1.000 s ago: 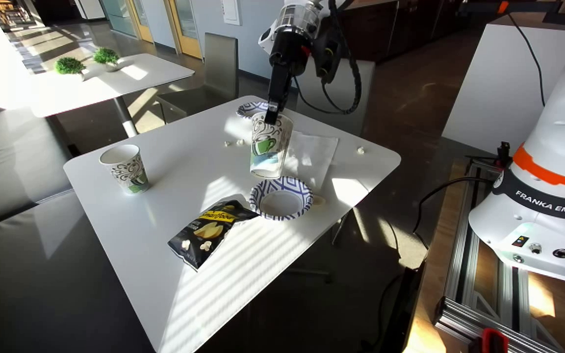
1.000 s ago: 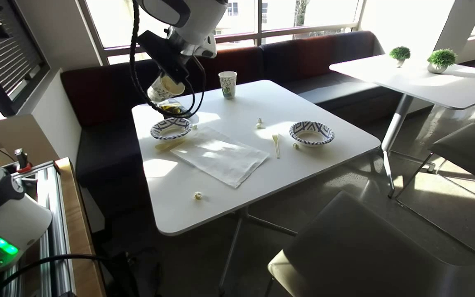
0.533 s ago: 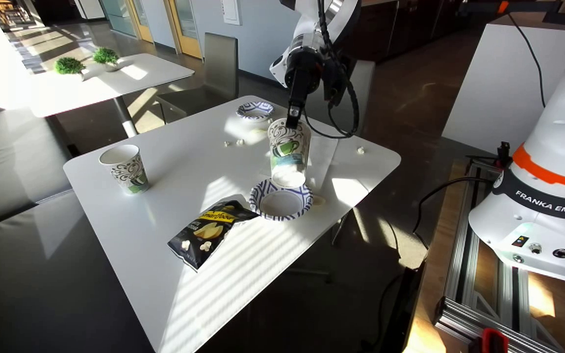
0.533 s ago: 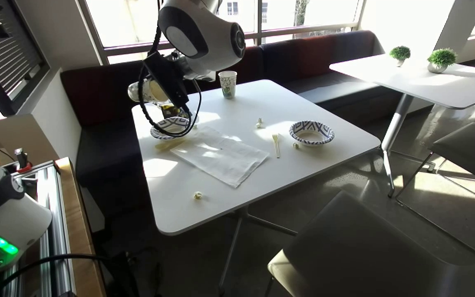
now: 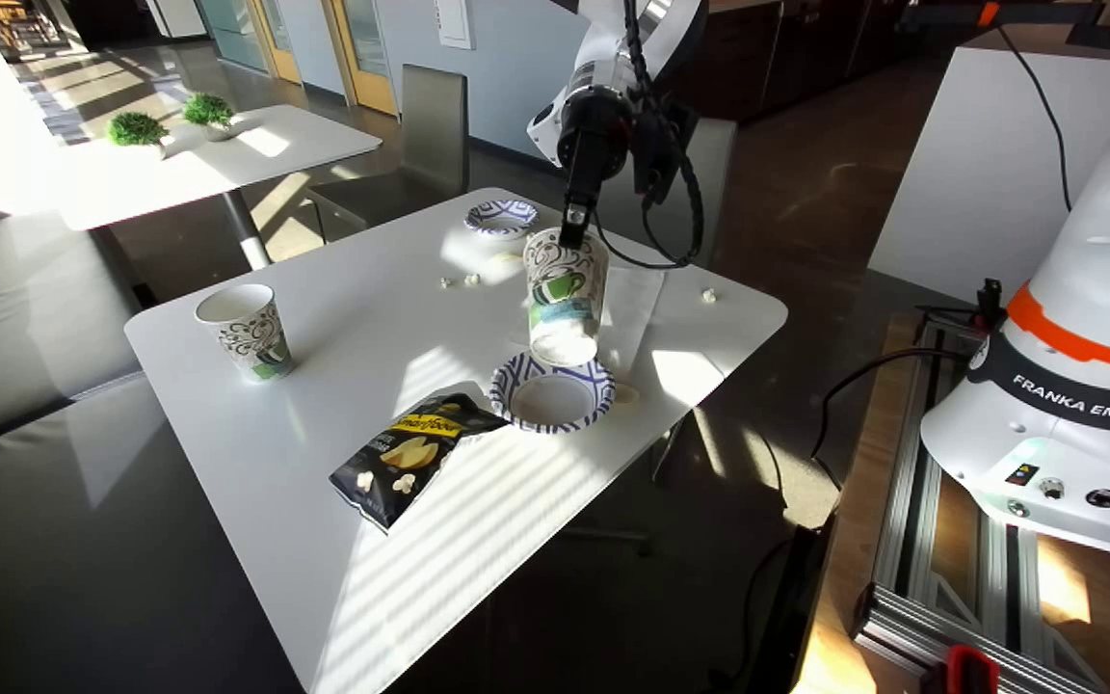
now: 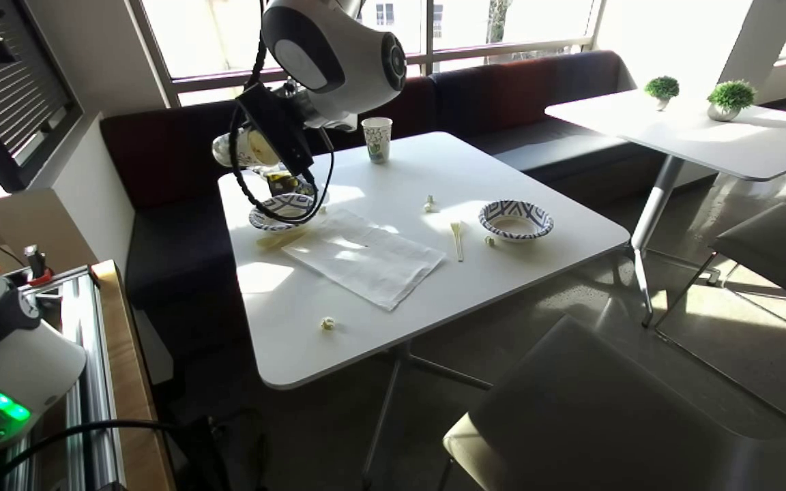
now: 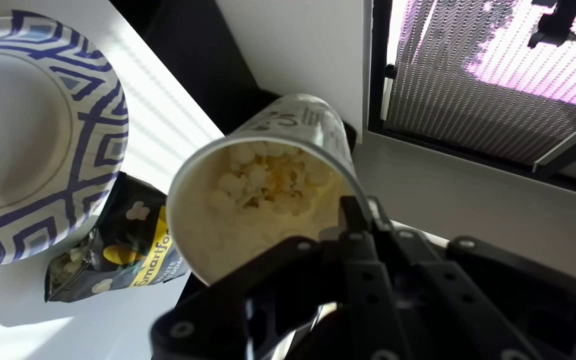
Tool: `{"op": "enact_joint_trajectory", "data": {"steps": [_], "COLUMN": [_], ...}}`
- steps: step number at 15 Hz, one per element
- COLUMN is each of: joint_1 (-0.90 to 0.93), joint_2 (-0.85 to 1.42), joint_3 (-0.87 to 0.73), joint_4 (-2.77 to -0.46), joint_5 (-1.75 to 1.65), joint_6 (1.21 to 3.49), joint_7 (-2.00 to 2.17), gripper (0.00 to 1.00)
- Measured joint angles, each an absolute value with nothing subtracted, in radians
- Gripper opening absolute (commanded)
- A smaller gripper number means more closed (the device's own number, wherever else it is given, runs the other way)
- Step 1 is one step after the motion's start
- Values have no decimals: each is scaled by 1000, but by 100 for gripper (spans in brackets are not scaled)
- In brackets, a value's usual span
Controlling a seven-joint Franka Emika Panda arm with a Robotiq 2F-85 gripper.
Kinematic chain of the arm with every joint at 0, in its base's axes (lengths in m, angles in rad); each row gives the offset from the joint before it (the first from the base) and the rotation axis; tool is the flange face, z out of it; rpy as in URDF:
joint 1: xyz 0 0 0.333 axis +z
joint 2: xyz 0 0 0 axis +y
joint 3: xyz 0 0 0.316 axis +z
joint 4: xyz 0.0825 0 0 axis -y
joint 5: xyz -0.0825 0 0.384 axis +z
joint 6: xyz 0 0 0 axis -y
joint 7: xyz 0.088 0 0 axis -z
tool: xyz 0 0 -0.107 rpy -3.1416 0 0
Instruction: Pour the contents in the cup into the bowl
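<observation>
Clearances and Obstructions

Free lane: above the tabletop, between the standing cup and the held cup. In the wrist view, a gap shows between the held cup and the rim of the bowl. Obstructions: the snack bag, just beside the bowl; the cable loop, hanging next to the gripper; the standing cup, upright, well apart from the bowl.

This looks like an office break area: an upholstered banquette runs beneath broad windows, potted plants sit on a white pedestal table, grey side chairs stand on a polished floor, and wood-framed glass doors are set in a blue-grey wall
</observation>
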State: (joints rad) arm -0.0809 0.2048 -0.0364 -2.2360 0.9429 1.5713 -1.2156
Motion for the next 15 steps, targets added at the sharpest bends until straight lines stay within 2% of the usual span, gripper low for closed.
{"op": "enact_joint_trajectory", "data": {"steps": [15], "joint_1": [-139], "joint_2": [482], "joint_3": [-46], "joint_4": [-2170], "joint_5": [1101], "joint_6": [1362], "joint_7": [-1371], "gripper": [1]}}
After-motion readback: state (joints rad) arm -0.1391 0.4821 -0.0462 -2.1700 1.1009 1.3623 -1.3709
